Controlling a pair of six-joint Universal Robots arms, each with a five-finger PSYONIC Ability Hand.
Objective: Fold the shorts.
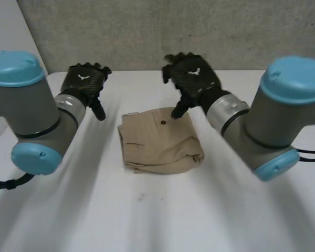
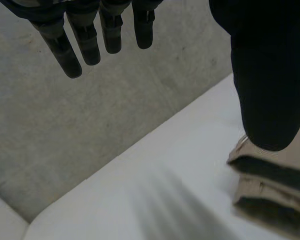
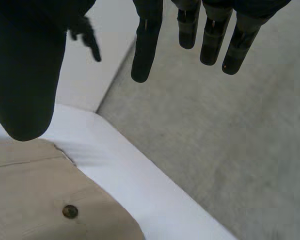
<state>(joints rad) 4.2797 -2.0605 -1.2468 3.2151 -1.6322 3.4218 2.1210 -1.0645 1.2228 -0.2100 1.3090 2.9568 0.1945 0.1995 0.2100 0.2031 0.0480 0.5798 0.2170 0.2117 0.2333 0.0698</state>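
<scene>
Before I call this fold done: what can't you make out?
Head view: whether the right hand touches the shorts; its thumb overlaps their far edge.
Left wrist view: most of the shorts, cut off at the edge, behind the thumb of the left hand.
Head view: lower layers, under the top fold.

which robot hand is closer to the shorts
The right robot hand: its thumb hangs over the folded shorts' far edge, near the button. The left robot hand hangs off to the side, over the table.
</scene>
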